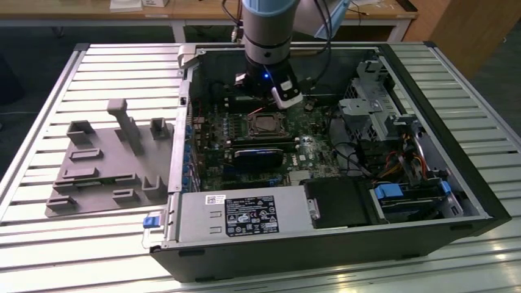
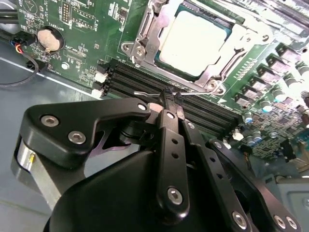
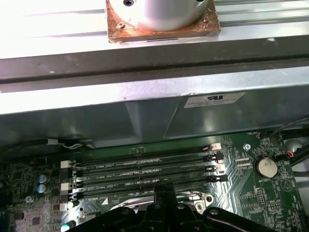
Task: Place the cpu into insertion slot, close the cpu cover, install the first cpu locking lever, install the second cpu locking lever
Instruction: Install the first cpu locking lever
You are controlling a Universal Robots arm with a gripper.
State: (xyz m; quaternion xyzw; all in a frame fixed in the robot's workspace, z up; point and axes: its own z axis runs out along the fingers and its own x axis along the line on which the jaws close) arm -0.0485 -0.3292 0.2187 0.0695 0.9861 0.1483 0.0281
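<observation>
You are looking at an open computer case point(image 1: 326, 253) lying on a slatted metal table point(image 1: 73, 256). A grey moulded fixture point(image 1: 106, 174) sits on the table at the exterior view's left, beside the case. Inside are a silver power supply point(image 1: 240, 217), black memory slots point(image 3: 145, 166) and a coin battery point(image 3: 266, 167).

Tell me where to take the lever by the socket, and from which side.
Take the lever on its bare wire run near the hooked end, from the side of the memory slots, pinching across the wire; it is thin and lies beside the cover. The pincer looks shut on it there.
</observation>
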